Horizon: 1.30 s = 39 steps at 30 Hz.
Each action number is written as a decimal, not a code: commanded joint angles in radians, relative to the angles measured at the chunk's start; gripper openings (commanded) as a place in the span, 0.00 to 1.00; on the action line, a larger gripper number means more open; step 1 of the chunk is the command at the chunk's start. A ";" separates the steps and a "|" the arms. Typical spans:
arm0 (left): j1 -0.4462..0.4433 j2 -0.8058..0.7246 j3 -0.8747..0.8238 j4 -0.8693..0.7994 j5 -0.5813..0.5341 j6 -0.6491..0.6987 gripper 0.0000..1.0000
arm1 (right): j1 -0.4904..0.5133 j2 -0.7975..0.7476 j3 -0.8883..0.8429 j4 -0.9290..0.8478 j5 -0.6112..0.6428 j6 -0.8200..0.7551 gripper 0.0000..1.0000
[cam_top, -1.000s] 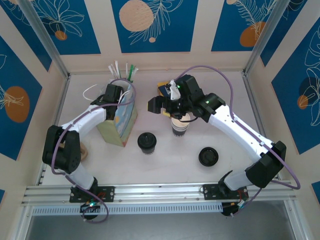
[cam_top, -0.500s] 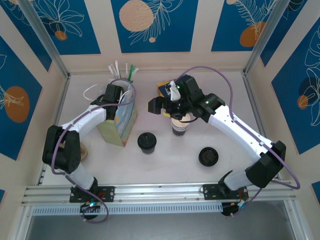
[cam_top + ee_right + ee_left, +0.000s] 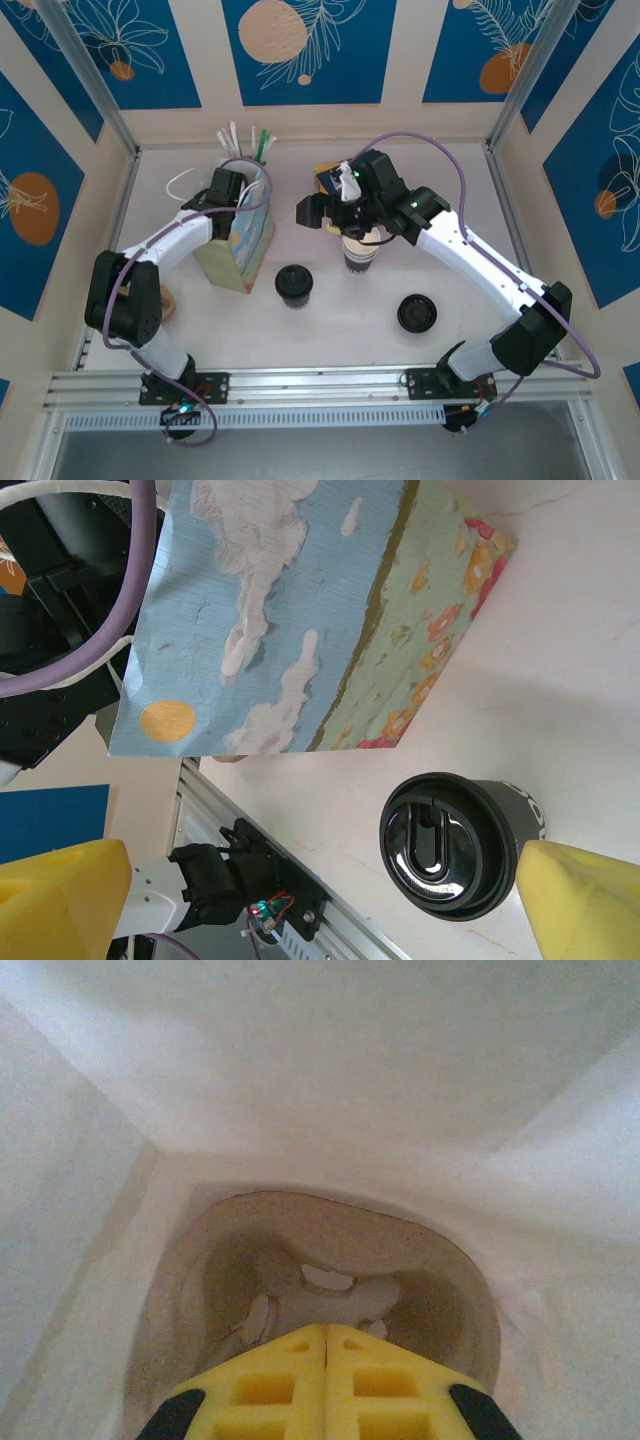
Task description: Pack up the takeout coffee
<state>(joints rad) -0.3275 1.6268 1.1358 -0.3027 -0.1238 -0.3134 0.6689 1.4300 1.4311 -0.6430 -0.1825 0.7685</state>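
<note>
My right gripper (image 3: 320,865) hangs wide apart. The takeout coffee (image 3: 294,283) stands near-left of it, beside the bag (image 3: 245,245). I'd centre over its lid before descending. My left gripper (image 3: 325,1345) is pressed together inside the bag.

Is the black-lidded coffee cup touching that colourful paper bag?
Apart. The right wrist view shows a strip of bare table between the lidded coffee cup and the paper bag; the top view shows the same gap.

nothing has visibly moved; the takeout coffee (image 3: 294,283) sits as before.
</note>
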 commanded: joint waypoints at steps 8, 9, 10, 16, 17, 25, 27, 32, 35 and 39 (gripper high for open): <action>0.002 0.013 0.012 -0.003 0.015 0.007 0.00 | -0.005 -0.011 -0.004 -0.009 -0.012 0.002 0.99; 0.002 0.013 0.013 -0.005 0.014 0.006 0.00 | -0.004 -0.011 -0.004 -0.009 -0.013 0.002 0.99; 0.002 0.010 0.013 -0.007 0.015 0.006 0.00 | -0.005 -0.010 -0.002 -0.009 -0.012 0.001 0.99; 0.002 -0.008 0.018 -0.019 0.013 0.006 0.00 | -0.005 -0.011 -0.005 -0.007 -0.012 0.002 0.99; 0.002 -0.013 0.018 -0.017 0.012 0.008 0.00 | -0.005 -0.011 -0.006 -0.007 -0.012 0.003 0.99; 0.002 -0.037 0.012 -0.010 0.021 0.002 0.00 | -0.002 -0.012 -0.010 -0.004 -0.012 0.006 0.99; 0.002 -0.041 0.012 -0.008 0.021 0.000 0.00 | -0.001 -0.013 -0.011 -0.006 -0.011 0.006 0.99; 0.004 -0.043 0.019 -0.008 0.024 -0.002 0.00 | 0.000 -0.013 -0.010 -0.006 -0.010 0.007 0.99; 0.002 -0.045 0.018 -0.003 0.025 -0.002 0.00 | 0.001 -0.013 -0.011 -0.006 -0.010 0.008 0.99; 0.002 -0.042 0.022 -0.004 0.028 -0.003 0.00 | 0.001 -0.014 -0.010 -0.007 -0.010 0.008 0.99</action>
<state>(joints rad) -0.3275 1.6108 1.1358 -0.3061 -0.1127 -0.3138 0.6689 1.4303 1.4307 -0.6430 -0.1825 0.7685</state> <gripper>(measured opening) 0.040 0.990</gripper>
